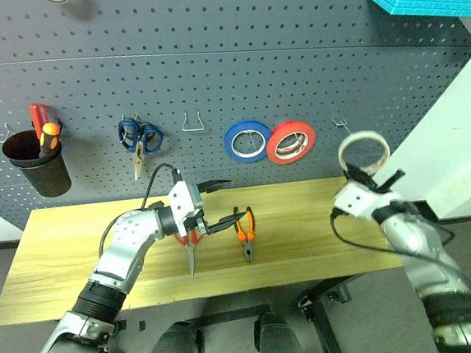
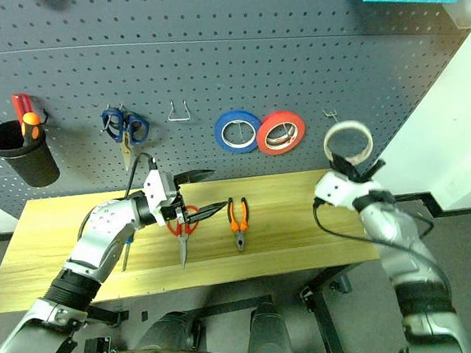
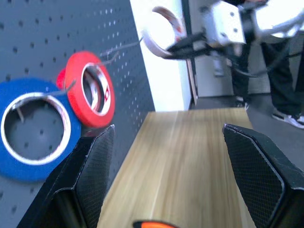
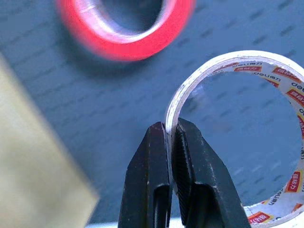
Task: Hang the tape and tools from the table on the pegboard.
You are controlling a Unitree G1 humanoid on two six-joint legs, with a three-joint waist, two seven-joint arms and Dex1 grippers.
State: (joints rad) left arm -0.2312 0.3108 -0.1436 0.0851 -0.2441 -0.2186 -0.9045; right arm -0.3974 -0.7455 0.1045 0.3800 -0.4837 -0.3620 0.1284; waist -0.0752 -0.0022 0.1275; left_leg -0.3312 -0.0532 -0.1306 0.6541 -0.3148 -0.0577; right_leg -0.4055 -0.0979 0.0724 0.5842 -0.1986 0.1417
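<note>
My right gripper (image 4: pixel 171 128) is shut on the thin rim of the pale tape (image 4: pixel 247 56). It holds the ring (image 1: pixel 368 134) upright in front of the pegboard (image 1: pixel 230 52), just right of the red roll and below a bare metal hook (image 1: pixel 339 121). My left gripper (image 1: pixel 227 200) stands open and empty well above the table (image 1: pixel 72 253), pointing along it toward the right. Under its fingers lie the red-handled scissors (image 1: pixel 189 240), blade toward the front edge. The orange-and-black pliers (image 1: pixel 246 229) lie just to their right.
On the pegboard hang a blue tape roll (image 1: pixel 247 140), a red tape roll (image 1: pixel 291 142), blue-handled scissors (image 1: pixel 140 138), a bare wire hook (image 1: pixel 195 123) and a black cup (image 1: pixel 36 167) with red and orange screwdrivers. A white wall (image 1: pixel 470 139) borders the board's right side.
</note>
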